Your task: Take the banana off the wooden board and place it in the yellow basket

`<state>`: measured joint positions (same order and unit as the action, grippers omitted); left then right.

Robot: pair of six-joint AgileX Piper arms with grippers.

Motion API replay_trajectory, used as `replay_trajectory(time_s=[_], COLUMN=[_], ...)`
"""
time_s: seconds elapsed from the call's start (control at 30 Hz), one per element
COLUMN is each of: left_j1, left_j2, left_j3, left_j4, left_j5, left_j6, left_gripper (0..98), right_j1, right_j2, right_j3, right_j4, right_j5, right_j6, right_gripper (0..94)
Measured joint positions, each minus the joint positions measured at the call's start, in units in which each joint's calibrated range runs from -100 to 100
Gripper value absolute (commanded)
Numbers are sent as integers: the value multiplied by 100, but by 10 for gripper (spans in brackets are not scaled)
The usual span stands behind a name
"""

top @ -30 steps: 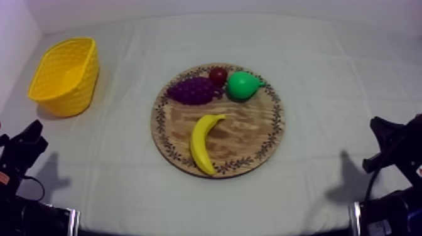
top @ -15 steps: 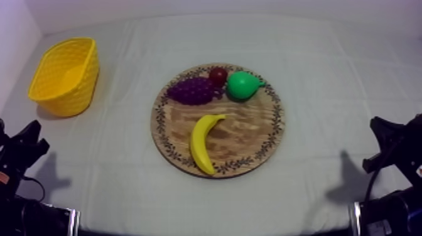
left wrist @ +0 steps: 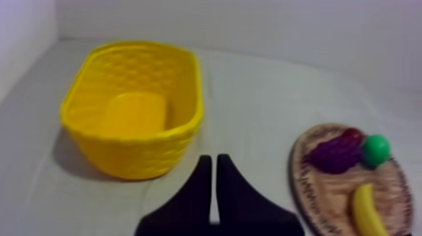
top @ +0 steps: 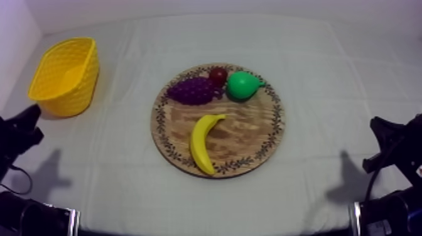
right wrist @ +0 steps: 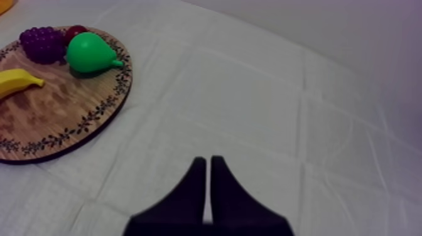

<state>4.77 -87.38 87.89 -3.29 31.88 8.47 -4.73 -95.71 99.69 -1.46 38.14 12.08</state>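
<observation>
Nearest, the left pincer (left wrist: 211, 160) is raised over the near left of the surface (top: 333, 75), clenched on nothing, its black fingers pressed into a narrow wedge that points toward the yellow basket (top: 72, 94). The right pincer (right wrist: 205, 162) at the near right is likewise clenched and grasps nothing, well apart from the round wooden board (top: 251, 135). Farther in, the banana (top: 205, 142) lies on the board's near-left part. Along its far side sit the grapes (top: 191, 90), the small red fruit (top: 218, 76) and the pear (top: 240, 85), left to right. The basket stands far left, well apart from the board.
</observation>
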Motion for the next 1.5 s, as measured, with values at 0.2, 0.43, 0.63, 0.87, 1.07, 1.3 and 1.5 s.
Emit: replay_trajectory(time_s=[0.2, 0.43, 0.63, 0.87, 1.07, 1.3, 1.5], left_j1=[802, 1719, 2397, 3065, 3483, 3520, 3254], left_j2=[1131, 2397, 3424, 4649, 5662, 6605, 7167], left_j3=[-2152, -4483, -5587, -5681, -5833, -5968, -5702], left_j4=[-310, -367, -327, -249, -212, -84, 146], left_j5=[1288, 2839, 3061, 2973, 2902, 2965, 2642], left_j6=[563, 1253, 1843, 2418, 2799, 2746, 2455], left_gripper=[1, 1, 1, 1, 1, 3, 8], right_j1=[0, 0, 0, 0, 0, 0, 0], right_j2=[0, 0, 0, 0, 0, 0, 0], right_j3=[0, 0, 0, 0, 0, 0, 0], right_j4=[0, 0, 0, 0, 0, 0, 0], right_j5=[0, 0, 0, 0, 0, -3, 0], right_j6=[0, 0, 0, 0, 0, 3, 3], right_gripper=[5, 5, 5, 5, 5, 5, 5])
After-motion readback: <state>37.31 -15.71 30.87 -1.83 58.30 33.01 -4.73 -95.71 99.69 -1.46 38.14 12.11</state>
